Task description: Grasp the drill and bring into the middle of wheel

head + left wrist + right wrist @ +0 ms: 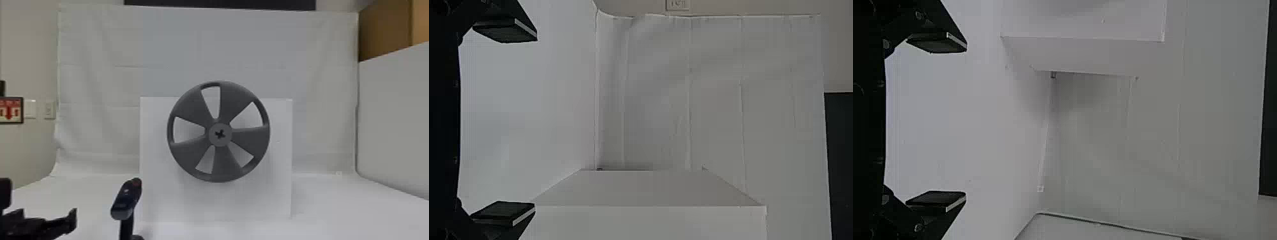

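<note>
In the head view, my left gripper (43, 225) is at the lower left corner, left of the drill (127, 199) and apart from it. The dark blue and black drill stands upright, its handle running down to the bottom edge. A grey five-spoked wheel (244, 137) is mounted upright at the centre, with a cross-shaped recess in its hub (212, 140). Seen from the left wrist, my left gripper (519, 122) is open wide with nothing between its fingers. My right gripper (953, 121), in the right wrist view, also stands open and holds nothing.
A white box (277, 191) stands behind the wheel, just right of the drill, on the white surface (335, 217). White cloth (102, 79) hangs at the back. A light panel (395, 127) stands along the right side.
</note>
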Robot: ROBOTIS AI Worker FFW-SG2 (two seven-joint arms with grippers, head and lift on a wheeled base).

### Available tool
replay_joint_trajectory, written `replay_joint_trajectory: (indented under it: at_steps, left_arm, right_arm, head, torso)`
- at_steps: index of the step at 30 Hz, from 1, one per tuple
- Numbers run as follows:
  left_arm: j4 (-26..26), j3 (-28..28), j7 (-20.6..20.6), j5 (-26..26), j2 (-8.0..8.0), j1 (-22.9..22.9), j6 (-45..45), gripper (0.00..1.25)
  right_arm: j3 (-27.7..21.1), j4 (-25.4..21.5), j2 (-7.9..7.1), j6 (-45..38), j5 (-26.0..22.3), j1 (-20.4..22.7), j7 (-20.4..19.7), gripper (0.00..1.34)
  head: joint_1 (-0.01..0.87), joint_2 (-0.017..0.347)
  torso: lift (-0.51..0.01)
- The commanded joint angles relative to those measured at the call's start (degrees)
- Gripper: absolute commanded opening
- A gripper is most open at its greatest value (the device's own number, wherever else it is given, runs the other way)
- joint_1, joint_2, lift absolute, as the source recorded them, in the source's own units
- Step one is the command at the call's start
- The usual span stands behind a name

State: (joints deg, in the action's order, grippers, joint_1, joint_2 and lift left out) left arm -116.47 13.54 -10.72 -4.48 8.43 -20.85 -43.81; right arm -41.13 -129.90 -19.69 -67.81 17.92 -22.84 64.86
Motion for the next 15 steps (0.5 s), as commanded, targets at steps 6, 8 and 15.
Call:
replay_joint_trajectory:
  at_steps: [6,8,15]
  left_arm:
    - [-0.07,0.08,-0.09,0.09,0.09,-0.16,-0.32,1.16]
    - [-0.07,-0.01,-0.09,0.09,0.09,-0.25,-0.40,1.16]
    - [-0.07,-0.01,-0.09,0.18,0.09,-0.25,-0.49,1.16]
  right_arm:
    - [0.18,0.00,0.00,-0.04,0.01,-0.01,0.00,1.10]
    - [0.18,0.00,0.00,0.05,0.01,-0.01,0.00,1.10]
    - [0.18,0.00,0.00,-0.04,0.01,-0.01,0.00,1.10]
  head:
    - [0.000,0.000]
    - [0.000,0.000]
    - [0.000,0.000]
  torso:
    - [-0.406]
    - [-0.406]
    - [-0.406]
